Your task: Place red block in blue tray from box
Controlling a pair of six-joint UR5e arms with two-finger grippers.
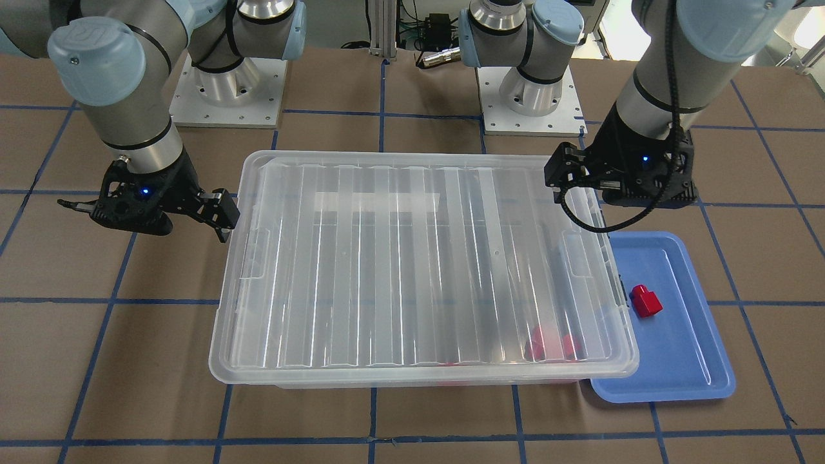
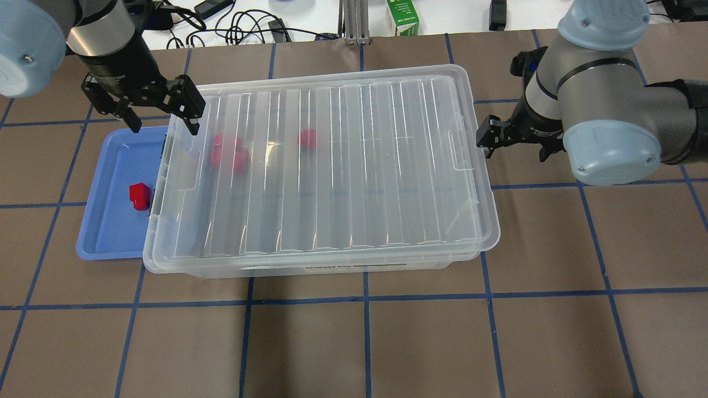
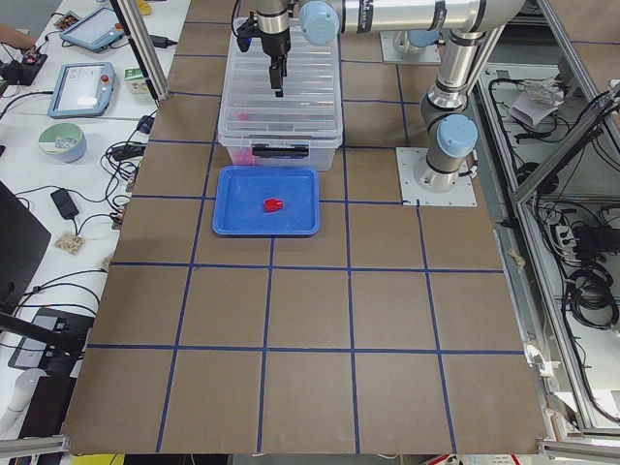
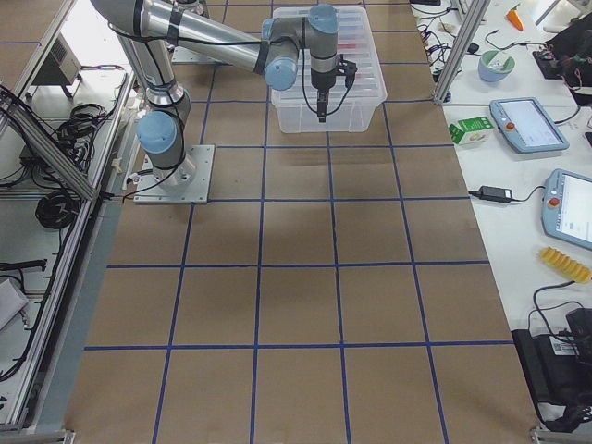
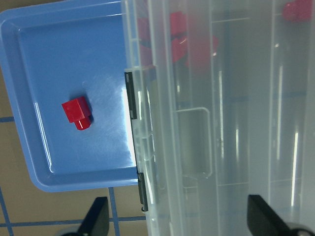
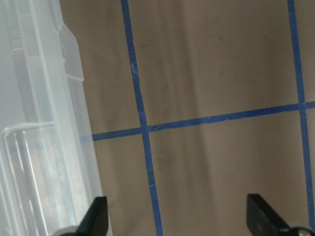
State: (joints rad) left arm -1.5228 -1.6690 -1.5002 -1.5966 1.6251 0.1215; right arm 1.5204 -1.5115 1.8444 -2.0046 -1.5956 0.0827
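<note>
The box [image 2: 332, 177], a clear bin with its ribbed lid on, sits mid-table. Several red blocks [image 2: 228, 155] show blurred through the lid near its left end. One red block [image 2: 139, 196] lies in the blue tray [image 2: 110, 232], which is partly tucked under the box's left end. My left gripper [image 2: 161, 121] is open and empty above the box's left edge, straddling box rim and tray. In the left wrist view the red block [image 5: 77, 112] lies on the tray [image 5: 59, 59] beside the box [image 5: 236, 123]. My right gripper [image 2: 514, 145] is open and empty just outside the box's right end.
The table is brown paper with blue tape grid lines. Both arm bases [image 1: 528, 96] stand on the near side of the box. Cables and a green carton [image 2: 402, 16] lie beyond the table's far edge. The right wrist view shows the box's edge [image 6: 34, 147] and bare paper.
</note>
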